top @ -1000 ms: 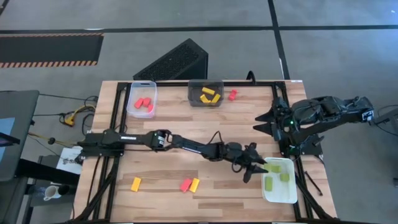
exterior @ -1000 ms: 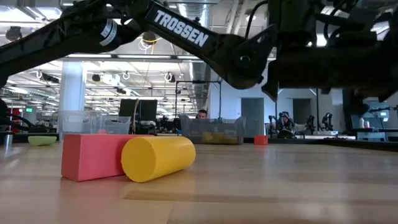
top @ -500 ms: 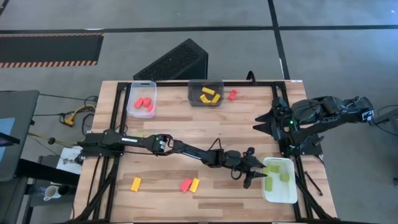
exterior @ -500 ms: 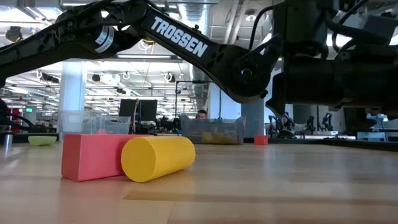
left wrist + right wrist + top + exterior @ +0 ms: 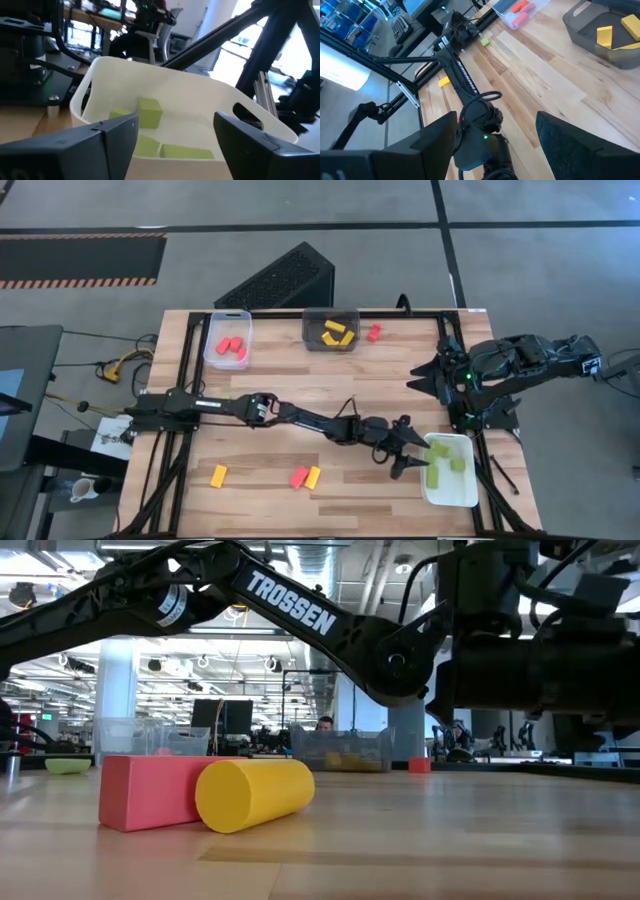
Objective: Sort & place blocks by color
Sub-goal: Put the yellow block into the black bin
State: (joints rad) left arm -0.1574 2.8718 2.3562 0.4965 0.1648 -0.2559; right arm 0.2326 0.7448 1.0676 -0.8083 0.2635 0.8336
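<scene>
My left gripper [image 5: 412, 458] [image 5: 175, 125] reaches level across the table to the left rim of the white tray [image 5: 468, 496] [image 5: 165, 75]. It is open, with nothing between its fingers. Light green blocks [image 5: 440, 451] [image 5: 149, 112] lie on the tray's floor. Red blocks [image 5: 231, 346] lie in the clear tray [image 5: 212, 332], and yellow blocks [image 5: 338, 332] in the dark grey tray [image 5: 310, 340]. On the table lie a red block [image 5: 373, 332], a yellow block [image 5: 218, 475], and a red [image 5: 298, 477] [image 5: 150, 790] and yellow [image 5: 313, 477] [image 5: 255, 792] pair. My right gripper [image 5: 420, 377] [image 5: 495, 120] waits open, raised at the right.
The left arm [image 5: 300, 417] spans the middle of the table. A black metal frame [image 5: 440, 315] runs along the table's edges. A black slanted box [image 5: 285, 275] stands beyond the far edge. Bare wood lies between the far trays and the left arm.
In the low view my left arm's forearm has sunk a little; its gripper stays at the white tray's left rim.
</scene>
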